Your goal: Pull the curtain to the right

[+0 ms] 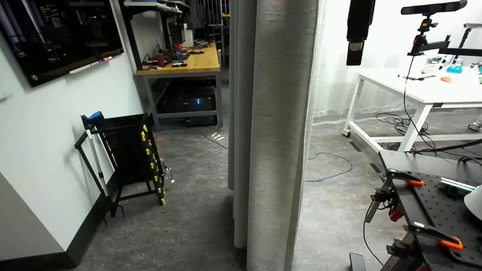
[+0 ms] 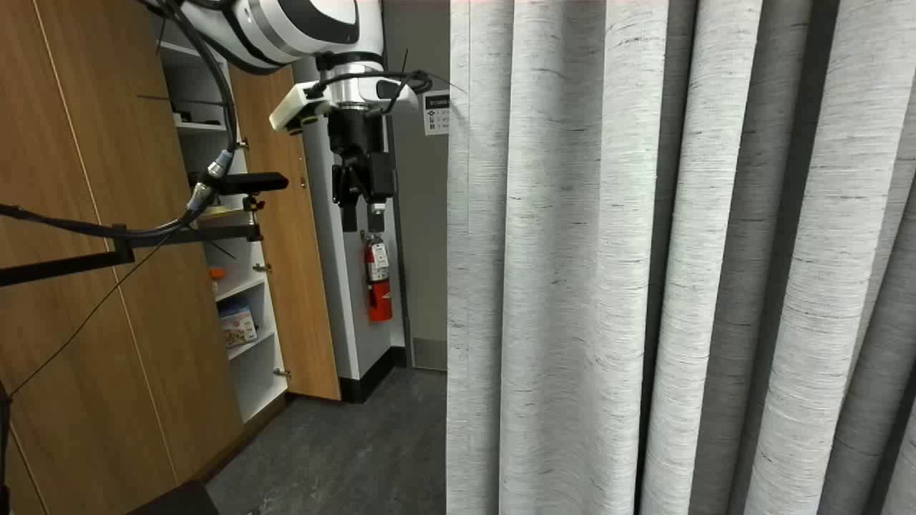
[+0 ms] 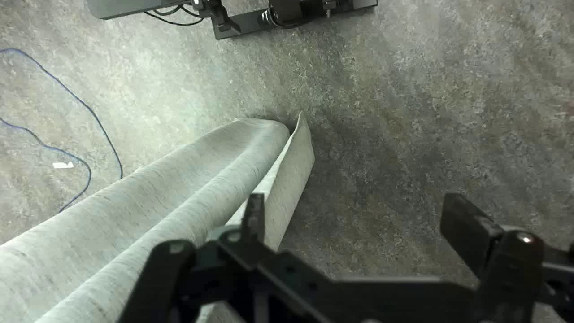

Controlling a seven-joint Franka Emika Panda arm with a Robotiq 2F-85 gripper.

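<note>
cabinet [image 2: 172, 307] stands open, a printed box [image 2: 237, 327] on one shelf [image 2: 252, 347]; i read my gripper [image 2: 363, 219], jaws standing apart, near the curtain [image 2: 558, 257].

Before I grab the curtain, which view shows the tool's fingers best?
The wrist view: both fingers show up close, standing wide apart. In an exterior view the tool appears smaller, its fingers looking narrowly spaced; in an exterior view it is a dark outline right of the curtain in frame, no gap visible.

In an exterior view, I see grey floor [image 2: 358, 443] below the end effector [image 2: 363, 219], wooden cabinets [image 2: 129, 336] and a door [image 2: 424, 265] beyond.
</note>
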